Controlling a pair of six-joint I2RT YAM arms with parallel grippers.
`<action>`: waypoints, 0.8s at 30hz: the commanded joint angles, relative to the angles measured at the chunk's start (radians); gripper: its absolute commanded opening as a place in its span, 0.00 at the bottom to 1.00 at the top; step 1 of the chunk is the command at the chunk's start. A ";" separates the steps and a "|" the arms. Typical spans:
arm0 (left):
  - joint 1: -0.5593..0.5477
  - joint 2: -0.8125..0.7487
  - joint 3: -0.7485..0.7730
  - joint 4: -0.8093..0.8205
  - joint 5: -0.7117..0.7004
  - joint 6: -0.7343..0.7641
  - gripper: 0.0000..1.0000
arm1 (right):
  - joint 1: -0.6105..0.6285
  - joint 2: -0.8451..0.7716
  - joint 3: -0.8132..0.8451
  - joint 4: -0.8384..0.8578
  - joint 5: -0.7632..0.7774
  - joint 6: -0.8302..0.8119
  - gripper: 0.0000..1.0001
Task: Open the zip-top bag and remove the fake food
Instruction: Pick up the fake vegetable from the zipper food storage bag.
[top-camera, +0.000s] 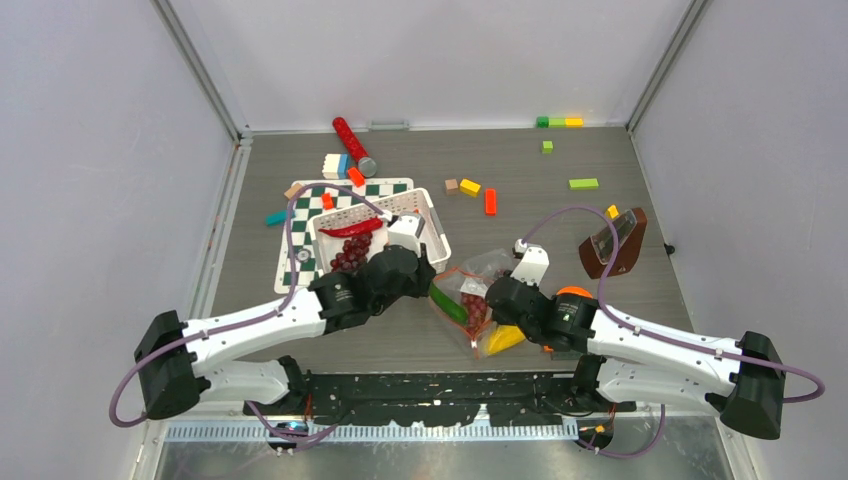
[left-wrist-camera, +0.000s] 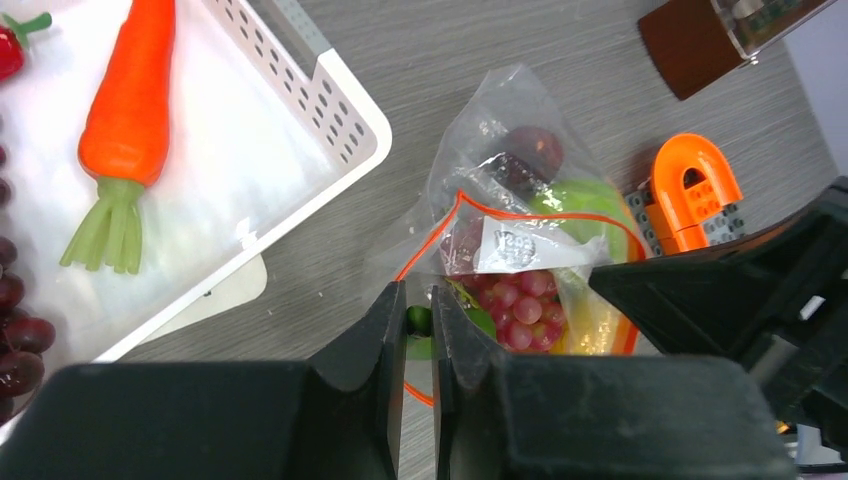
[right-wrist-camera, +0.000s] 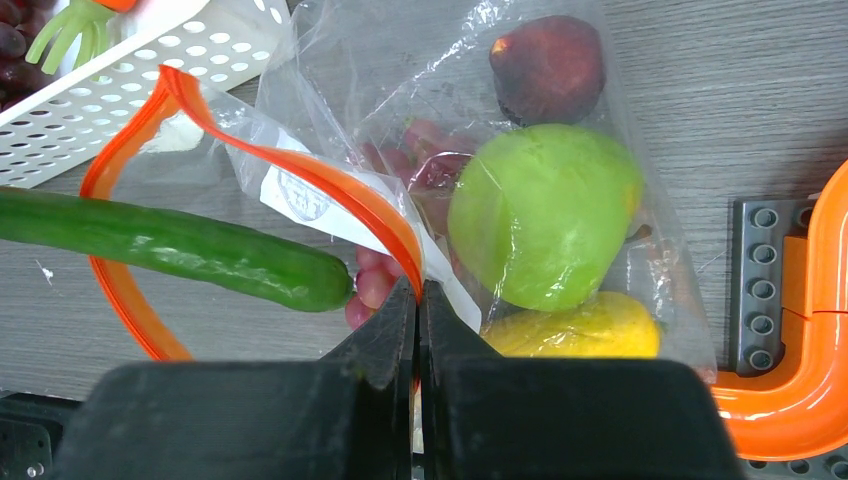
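The clear zip-top bag (top-camera: 485, 268) lies open between the arms, its orange zip strip (right-wrist-camera: 300, 165) gaping. My right gripper (right-wrist-camera: 418, 300) is shut on the zip strip at the bag's near edge. My left gripper (left-wrist-camera: 418, 320) is shut on the end of the long green vegetable (right-wrist-camera: 180, 245), which sticks halfway out of the bag's mouth (top-camera: 448, 303). Inside the bag are a green apple (right-wrist-camera: 540, 215), a yellow piece (right-wrist-camera: 575, 330), red grapes (left-wrist-camera: 520, 300) and a dark round fruit (right-wrist-camera: 547, 65). The carrot (left-wrist-camera: 130, 100), red chili (top-camera: 350, 228) and dark grapes (top-camera: 350, 252) lie in the white basket (top-camera: 436, 232).
The basket sits on a green checkered mat (top-camera: 305, 205) left of the bag. An orange curved track piece (left-wrist-camera: 690, 190) lies right of the bag, a brown wedge-shaped object (top-camera: 612, 243) beyond it. Coloured blocks (top-camera: 470, 187) and a red cylinder (top-camera: 352, 143) are scattered farther back.
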 joint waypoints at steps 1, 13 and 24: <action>-0.004 -0.055 0.052 0.008 -0.013 0.027 0.05 | 0.000 0.006 0.022 0.018 0.019 0.005 0.00; -0.006 -0.150 0.075 -0.057 -0.103 0.085 0.05 | 0.000 0.017 0.028 0.018 0.017 0.000 0.00; 0.027 -0.269 0.091 -0.154 -0.281 0.179 0.07 | 0.000 0.015 0.029 0.020 0.013 -0.001 0.00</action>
